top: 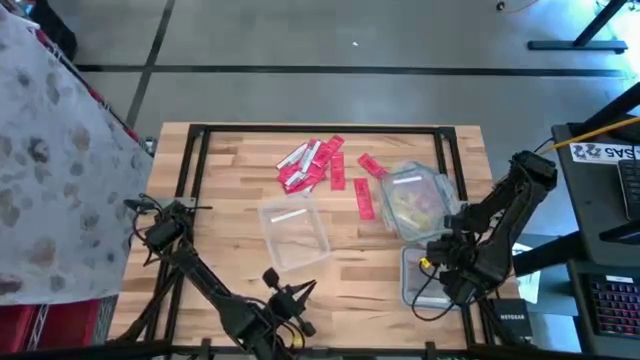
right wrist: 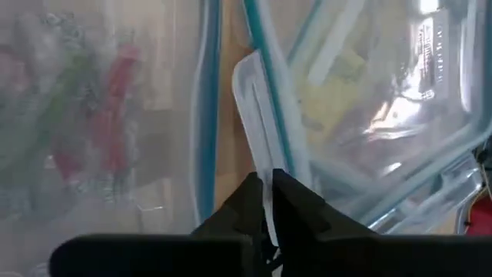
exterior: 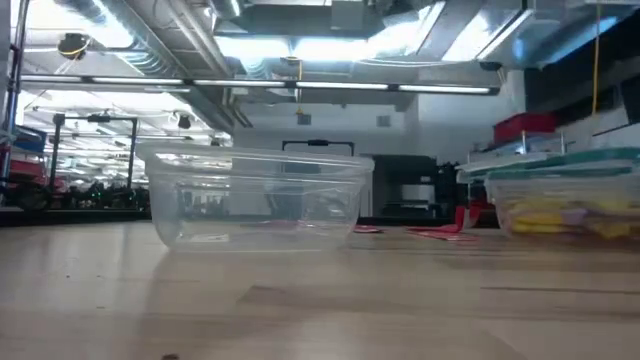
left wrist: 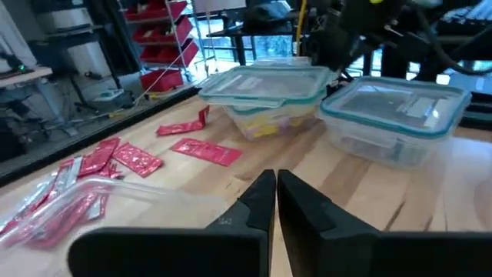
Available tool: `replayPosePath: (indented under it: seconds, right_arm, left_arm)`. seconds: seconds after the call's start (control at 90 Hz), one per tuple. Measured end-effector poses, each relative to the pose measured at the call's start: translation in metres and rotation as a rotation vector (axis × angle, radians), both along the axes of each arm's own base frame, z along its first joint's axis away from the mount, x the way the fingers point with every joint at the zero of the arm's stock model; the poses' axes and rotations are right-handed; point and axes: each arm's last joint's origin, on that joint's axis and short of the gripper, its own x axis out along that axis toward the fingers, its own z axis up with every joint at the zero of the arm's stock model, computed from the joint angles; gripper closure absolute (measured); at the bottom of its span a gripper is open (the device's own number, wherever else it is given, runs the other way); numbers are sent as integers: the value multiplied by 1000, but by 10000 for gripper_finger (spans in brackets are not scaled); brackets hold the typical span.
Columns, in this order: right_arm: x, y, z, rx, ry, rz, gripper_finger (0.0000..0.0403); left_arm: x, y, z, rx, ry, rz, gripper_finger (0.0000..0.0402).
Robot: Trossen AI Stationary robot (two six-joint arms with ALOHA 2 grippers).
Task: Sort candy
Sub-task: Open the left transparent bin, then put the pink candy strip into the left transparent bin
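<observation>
Several red candy (top: 318,165) packets lie scattered mid-table beyond an open tub (top: 294,235), well apart from the left gripper (top: 290,300), whose fingers are pressed together. The right gripper (right wrist: 265,201) pinches a lid's (right wrist: 265,115) tab beside the lidded tubs.

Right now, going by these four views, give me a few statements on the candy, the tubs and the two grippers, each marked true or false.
1. The red candy lies loose on the table. True.
2. The open tub at the middle of the table is full of yellow candy. False: it looks empty; the yellow candy is in the lidded tub.
3. The right gripper is pinching the lid's tab. True.
4. The left gripper holds a red candy. False: its fingers are shut on nothing.
5. Both teal-rimmed tubs sit on the table's right side. True: the second tub is nearer the front edge.
</observation>
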Motion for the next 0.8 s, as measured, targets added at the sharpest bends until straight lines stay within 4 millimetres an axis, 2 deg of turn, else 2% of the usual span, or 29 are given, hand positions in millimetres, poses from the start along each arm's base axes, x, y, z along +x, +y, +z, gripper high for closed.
replayPosePath:
  seconds: [0.122, 0.256, 0.378, 0.5, 0.656, 0.8]
  right_arm:
    - [2, 3, 7, 19, -6, -1, 343]
    - [7, 8, 31, 16, -63, 74, 279]
    - [14, 12, 57, -5, -186, 171, 227]
    - [24, 15, 80, -66, -362, 257, 194]
    - [54, 5, 93, -132, -478, 272, 181]
    - [101, -18, 89, -137, -457, 310, 180]
  left_arm:
    - [-1, 14, 12, -41, 44, 2, 401]
    - [-9, 40, 34, -112, 103, 36, 401]
    - [-19, 66, 46, -139, 193, 102, 401]
    - [-30, 90, 49, -157, 313, 206, 401]
    - [-40, 114, 40, -243, 465, 385, 401]
    - [-42, 131, 29, -348, 623, 462, 401]
